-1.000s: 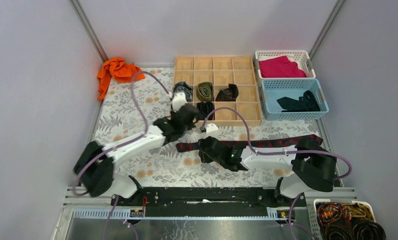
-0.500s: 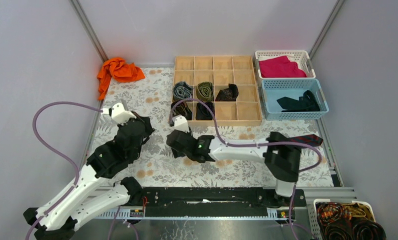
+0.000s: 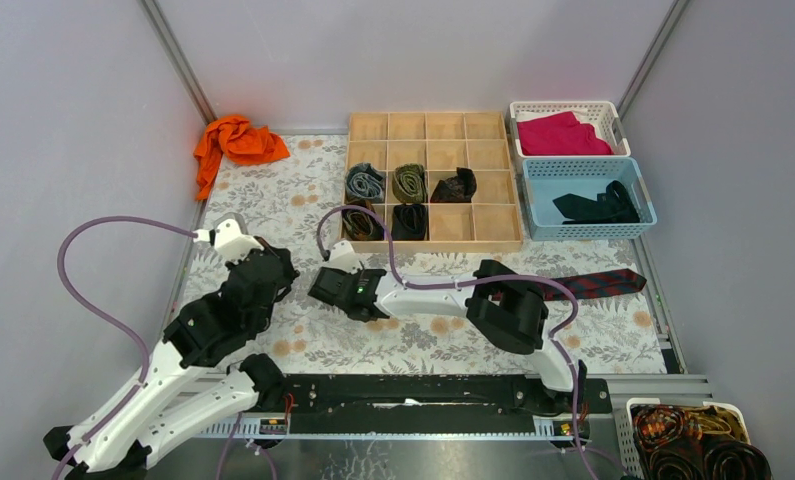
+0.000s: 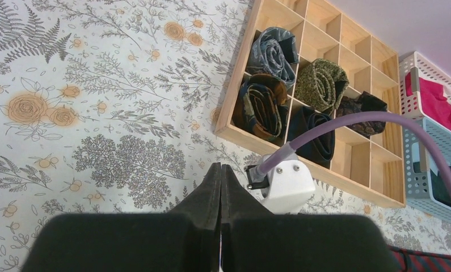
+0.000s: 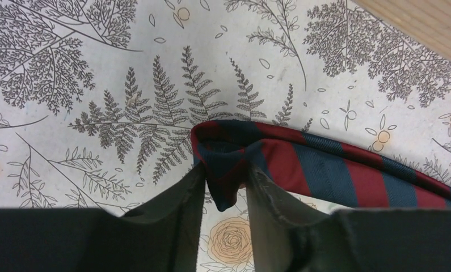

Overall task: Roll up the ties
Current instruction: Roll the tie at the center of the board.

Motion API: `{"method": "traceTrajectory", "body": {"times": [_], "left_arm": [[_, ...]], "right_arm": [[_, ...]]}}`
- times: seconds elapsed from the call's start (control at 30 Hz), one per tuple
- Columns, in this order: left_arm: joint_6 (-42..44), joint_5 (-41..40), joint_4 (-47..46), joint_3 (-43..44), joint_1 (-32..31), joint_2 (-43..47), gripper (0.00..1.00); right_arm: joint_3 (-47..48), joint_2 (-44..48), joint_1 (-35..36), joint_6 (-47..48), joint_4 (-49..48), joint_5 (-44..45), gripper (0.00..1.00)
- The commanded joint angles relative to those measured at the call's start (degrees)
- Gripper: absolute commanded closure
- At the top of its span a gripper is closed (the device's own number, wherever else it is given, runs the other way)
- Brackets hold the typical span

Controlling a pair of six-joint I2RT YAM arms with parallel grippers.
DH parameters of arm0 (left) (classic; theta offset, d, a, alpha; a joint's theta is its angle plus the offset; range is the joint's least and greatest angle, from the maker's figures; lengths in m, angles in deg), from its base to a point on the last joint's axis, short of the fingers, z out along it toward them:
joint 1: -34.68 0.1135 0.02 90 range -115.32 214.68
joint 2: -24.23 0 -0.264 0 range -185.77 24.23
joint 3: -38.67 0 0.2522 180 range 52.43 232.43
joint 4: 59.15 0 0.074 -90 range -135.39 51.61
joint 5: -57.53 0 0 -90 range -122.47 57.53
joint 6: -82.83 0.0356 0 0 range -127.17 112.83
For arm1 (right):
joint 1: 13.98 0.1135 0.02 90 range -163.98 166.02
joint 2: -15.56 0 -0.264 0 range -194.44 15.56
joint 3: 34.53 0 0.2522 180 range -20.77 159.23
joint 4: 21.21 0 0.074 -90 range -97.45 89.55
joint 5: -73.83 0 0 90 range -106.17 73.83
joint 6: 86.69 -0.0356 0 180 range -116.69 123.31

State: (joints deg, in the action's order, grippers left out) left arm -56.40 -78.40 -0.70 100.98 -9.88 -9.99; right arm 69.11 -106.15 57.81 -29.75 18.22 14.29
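Closing on the folded end of the striped tie (image 5: pixel 336 170), your right hand (image 5: pixel 223 180) has the strip's length running off to the right.

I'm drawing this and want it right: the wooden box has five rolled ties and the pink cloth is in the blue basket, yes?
No: the pink cloth lies in the white basket, not the blue basket, as the top view shows. The wooden box does hold five rolled ties.
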Motion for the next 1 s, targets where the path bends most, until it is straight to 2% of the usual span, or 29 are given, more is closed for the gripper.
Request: {"method": "traceTrajectory", "body": {"times": [0.0, 0.17, 0.23, 0.37, 0.73, 0.97], "left_arm": [[-0.90, -1.33, 1.28, -1.36, 0.23, -0.25, 1.00], [-1.57, -2.06, 1.37, -2.42, 0.18, 0.88, 1.00], [-2.00, -2.67, 1.36, -3.07, 0.21, 1.37, 1.00], [-2.80, -2.56, 0.69, -4.49, 0.17, 0.50, 1.00], [-1.39, 0.45, -7.67, -8.89, 0.18, -5.34, 1.00], [-0.20, 2.08, -14.46, -11.41, 0.27, -10.99, 1.00]], "right_arm": [[2.73, -0.51, 0.19, -0.17, 0.51, 4.65, 0.64], [0.65, 0.73, 0.19, 1.59, -4.79, 2.50, 0.69], [-2.19, 2.73, 0.19, 2.48, -10.16, 0.33, 0.72], [-9.86, 7.30, -0.57, 4.03, -20.92, -7.26, 0.77], [-27.63, 15.88, -11.26, 2.65, -44.05, -32.36, 0.81], [-25.35, 16.95, -13.10, 7.67, -37.61, -31.68, 0.81]]}}
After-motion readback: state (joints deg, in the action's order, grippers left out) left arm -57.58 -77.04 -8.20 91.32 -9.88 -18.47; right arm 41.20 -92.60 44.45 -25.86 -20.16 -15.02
